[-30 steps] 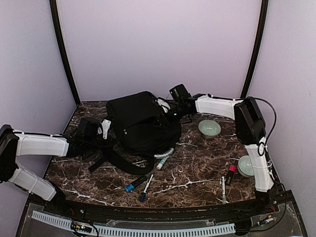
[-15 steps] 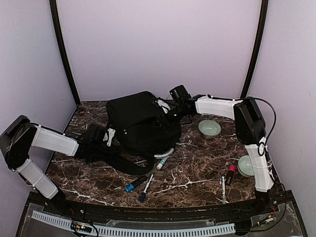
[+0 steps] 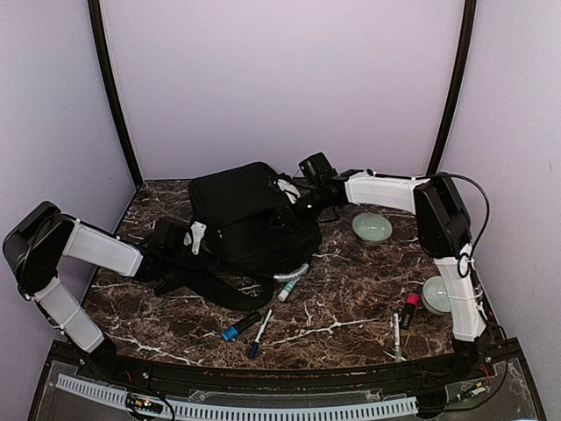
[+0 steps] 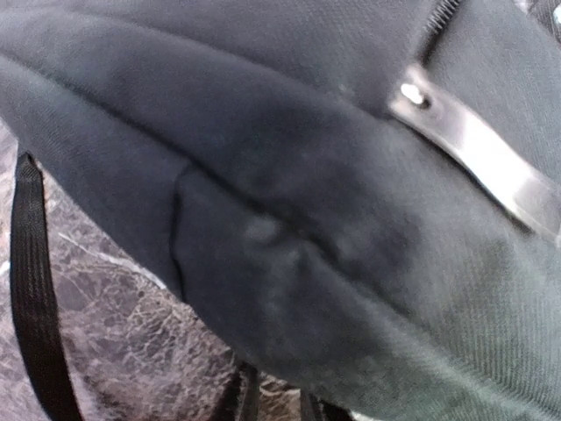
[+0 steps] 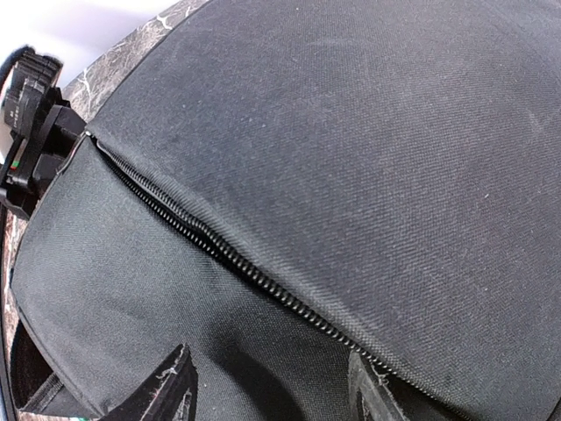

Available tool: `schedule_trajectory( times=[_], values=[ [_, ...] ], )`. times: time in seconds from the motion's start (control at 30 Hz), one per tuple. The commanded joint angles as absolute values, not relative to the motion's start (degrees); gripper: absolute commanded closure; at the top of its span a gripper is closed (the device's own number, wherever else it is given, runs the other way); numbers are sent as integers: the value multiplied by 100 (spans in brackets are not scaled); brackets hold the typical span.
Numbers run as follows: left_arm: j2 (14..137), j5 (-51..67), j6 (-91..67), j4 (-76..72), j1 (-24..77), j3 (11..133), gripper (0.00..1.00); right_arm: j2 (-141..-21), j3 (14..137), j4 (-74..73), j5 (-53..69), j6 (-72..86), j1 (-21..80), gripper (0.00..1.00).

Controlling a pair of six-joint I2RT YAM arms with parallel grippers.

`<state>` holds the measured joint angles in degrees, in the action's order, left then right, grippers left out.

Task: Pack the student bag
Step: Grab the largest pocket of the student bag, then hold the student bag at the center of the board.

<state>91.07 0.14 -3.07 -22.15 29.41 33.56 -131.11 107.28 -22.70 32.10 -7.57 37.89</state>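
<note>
The student bag (image 3: 250,219), a big black backpack, lies in the middle of the marble table with its straps trailing toward the front left. My left gripper (image 3: 203,240) is pushed against the bag's left side. In the left wrist view the bag's fabric (image 4: 289,175) fills the frame and a metal zip pull (image 4: 478,153) shows, but the fingers are barely visible at the bottom edge. My right gripper (image 3: 291,209) rests on the bag's upper right. It is open (image 5: 267,395), its fingers over the fabric (image 5: 368,123) beside the open zipper.
Near the bag's front lie a green-and-white marker (image 3: 287,288), a blue-capped marker (image 3: 238,329) and a dark pen (image 3: 260,333). At the right are a white pen (image 3: 396,336), a red marker (image 3: 408,309), a green bowl (image 3: 372,228) and a second bowl (image 3: 432,295) by the right arm.
My left arm has lowered its gripper against the bag's side. The right gripper has barely moved on the bag.
</note>
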Motion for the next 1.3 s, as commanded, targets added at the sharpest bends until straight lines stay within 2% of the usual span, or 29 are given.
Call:
schedule_trajectory(
  times=[0.0,0.1,0.47,0.9,1.13,1.27],
  values=[
    [9093,226,-207,-2505,2899,3419,92,-13033,10628,-2479,3175,-727,3901,41],
    [9001,221,-209,-2494,2902,3386,100,-12954,10652,-2534,3126,-763,3940,41],
    [8128,492,-737,-2011,2909,2873,100,-12362,10971,-2585,2370,-1091,4604,42],
    [7509,830,-894,-1860,2925,2418,100,-14359,13171,-2617,3058,-417,5151,42],
    [7653,1075,-872,-1839,3077,2479,100,-15139,13393,-2614,2610,-199,5186,42],
    [7855,1619,-830,-1924,3316,2560,100,-15412,13401,-2613,2203,-130,5169,43]
  ],
)
